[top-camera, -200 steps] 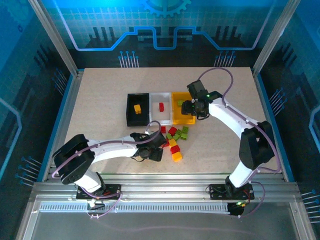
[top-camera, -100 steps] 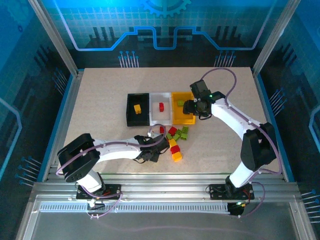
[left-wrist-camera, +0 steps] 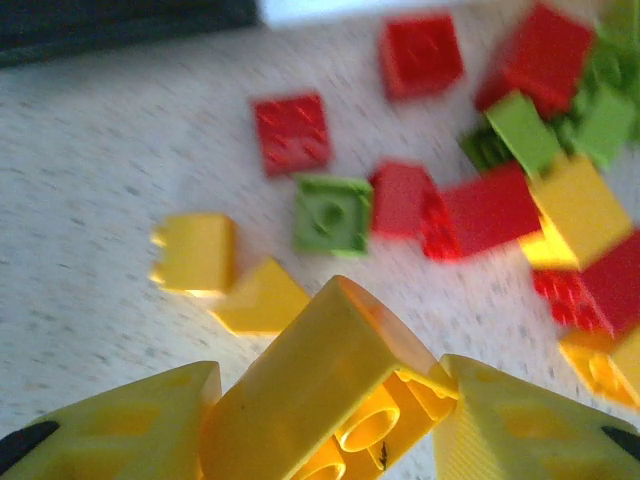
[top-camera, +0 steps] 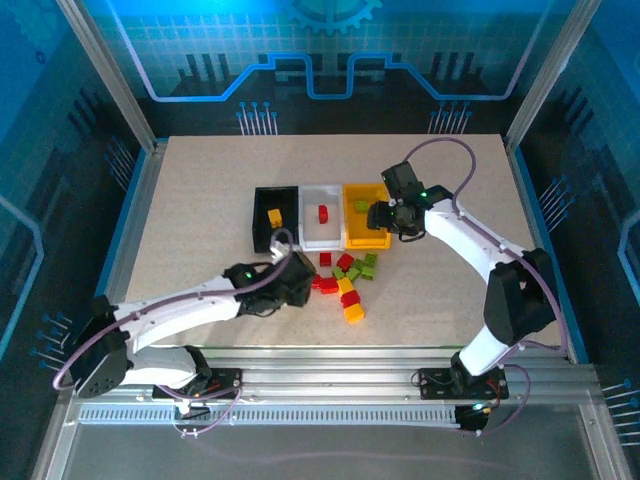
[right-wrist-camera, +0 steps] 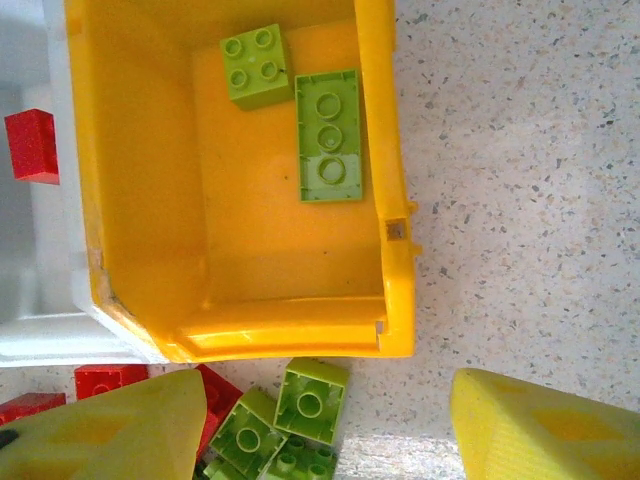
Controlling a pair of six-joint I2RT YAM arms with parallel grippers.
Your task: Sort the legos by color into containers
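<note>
One yellow brick [left-wrist-camera: 335, 385] is clamped between the yellow fingers [left-wrist-camera: 120, 430] of the left tool [left-wrist-camera: 330, 375]. It is tilted, with its hollow underside facing the wrist camera. Beyond it the loose legos [top-camera: 345, 278] lie scattered on the speckled desk [top-camera: 200, 200], a blurred mix of red, light green and yellow pieces. Some touch one another and a few lie apart at the left of the heap.

From above, this heap sits just in front of three bins standing side by side. The black bin [top-camera: 262, 232] is on the left, the white bin [top-camera: 322, 240] in the middle and the yellow bin [top-camera: 366, 240] on the right. The black one holds a single yellow piece [top-camera: 274, 216] and the white one a red piece [top-camera: 323, 213]. In the yellow one, two light green bricks [right-wrist-camera: 328, 135] lie flat, touching at a corner.

The right tool [right-wrist-camera: 328, 385] hangs over the right-hand rim of the yellow bin. Its jaws stand apart with nothing gripped, and green pieces on the desk show below the gap.
</note>
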